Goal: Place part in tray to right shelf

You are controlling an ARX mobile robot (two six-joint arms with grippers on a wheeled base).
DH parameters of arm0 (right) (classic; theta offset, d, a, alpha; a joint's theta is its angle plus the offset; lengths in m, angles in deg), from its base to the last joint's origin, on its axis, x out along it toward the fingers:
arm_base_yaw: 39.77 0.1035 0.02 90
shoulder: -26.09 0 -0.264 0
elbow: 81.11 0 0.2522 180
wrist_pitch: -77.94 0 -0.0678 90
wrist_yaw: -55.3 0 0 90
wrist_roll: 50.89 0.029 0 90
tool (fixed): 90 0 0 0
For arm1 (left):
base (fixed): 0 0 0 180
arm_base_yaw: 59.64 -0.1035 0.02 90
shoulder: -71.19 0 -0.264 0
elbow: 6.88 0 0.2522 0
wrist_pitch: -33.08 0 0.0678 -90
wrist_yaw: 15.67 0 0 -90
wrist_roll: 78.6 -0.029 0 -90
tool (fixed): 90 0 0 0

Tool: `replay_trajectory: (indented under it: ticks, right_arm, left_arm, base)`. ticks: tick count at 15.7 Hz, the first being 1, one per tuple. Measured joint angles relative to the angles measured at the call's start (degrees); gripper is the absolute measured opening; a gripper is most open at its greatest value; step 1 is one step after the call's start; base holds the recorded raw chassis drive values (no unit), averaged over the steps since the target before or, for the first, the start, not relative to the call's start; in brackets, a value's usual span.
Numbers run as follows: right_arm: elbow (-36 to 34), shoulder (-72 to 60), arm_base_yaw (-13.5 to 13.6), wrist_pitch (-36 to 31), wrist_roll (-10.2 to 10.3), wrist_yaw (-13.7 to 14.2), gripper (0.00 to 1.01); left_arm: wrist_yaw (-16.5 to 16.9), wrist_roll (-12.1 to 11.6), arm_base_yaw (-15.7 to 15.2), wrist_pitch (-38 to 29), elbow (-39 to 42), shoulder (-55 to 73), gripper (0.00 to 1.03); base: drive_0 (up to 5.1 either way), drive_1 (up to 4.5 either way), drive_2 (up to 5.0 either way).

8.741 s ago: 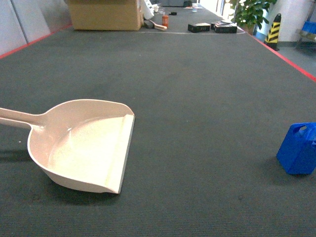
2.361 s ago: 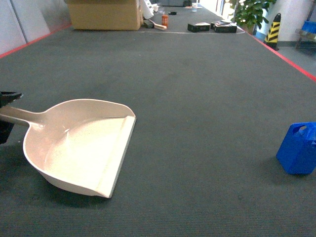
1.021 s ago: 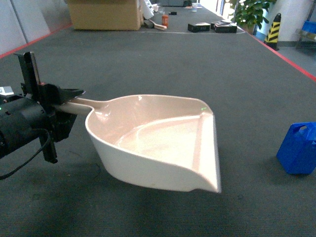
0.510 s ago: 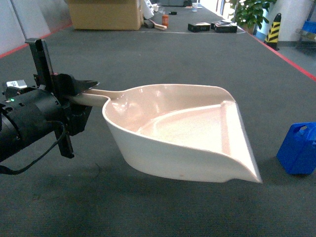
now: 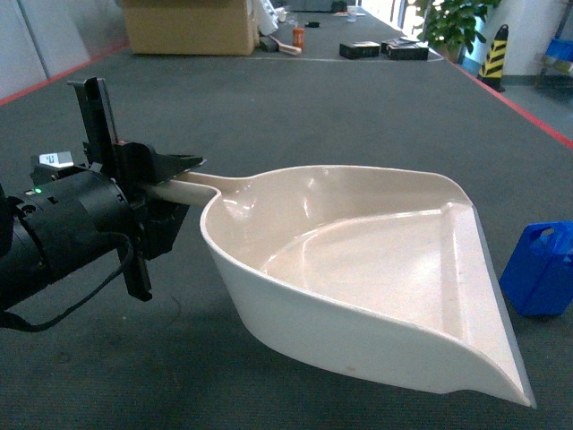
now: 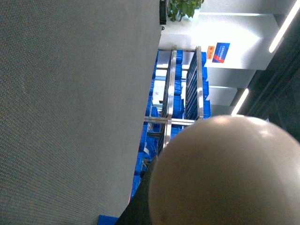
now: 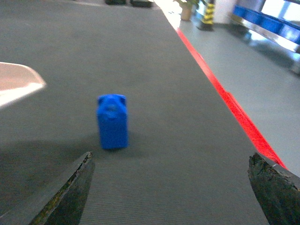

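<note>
The part (image 5: 539,269) stands upright on the dark carpeted floor (image 5: 358,116) at the right edge of the head view, its long axis vertical, with nothing touching it. In the right wrist view the part (image 7: 112,122) sits ahead of the right claw (image 7: 173,187) and a little to the left of its centre line, well apart from it; that claw is spread wide, its two tips at the lower corners of the view, and it holds nothing. So the right arm is the nearer one for a pick, and it would need to reach forward and slightly left to straddle the block. The tray (image 5: 358,278) hangs lifted off the floor just left of the part, its open mouth facing the part and its handle running back left into the left claw (image 5: 175,175), which is pinching the handle. In the left wrist view steel racking with blue crates (image 6: 180,93) shows far off, probably the right shelf.
</note>
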Motion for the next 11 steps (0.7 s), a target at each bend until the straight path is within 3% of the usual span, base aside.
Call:
replay_trajectory:
  ticks: [1,2,9,11]
  right_arm:
    - [2.1,-18.5,-5.9,-13.4,-1.0,4.6,0.98]
    - [4.6,-29.1,-8.2,-21.4,-0.9,3.9,0.98]
    - [10.8,-45.2,-9.9,-31.1,-0.2,0.8,0.98]
    - [18.0,-60.8,-9.8,-34.5,1.4,-2.4,0.98]
  left_arm:
    - [-0.1,-0.1,0.0,0.0,0.0,0.0,0.14]
    - [0.0,0.0,0.0,0.0,0.0,0.0,0.14]
    - [0.0,0.0,0.0,-0.1,0.0,0.0,0.14]
    - [0.0,0.0,0.0,-0.1,0.0,0.0,0.14]
  base:
    - [0.0,0.00,0.0]
    - [0.0,0.00,0.0]
    - [0.0,0.00,0.0]
    - [0.0,0.00,0.0]
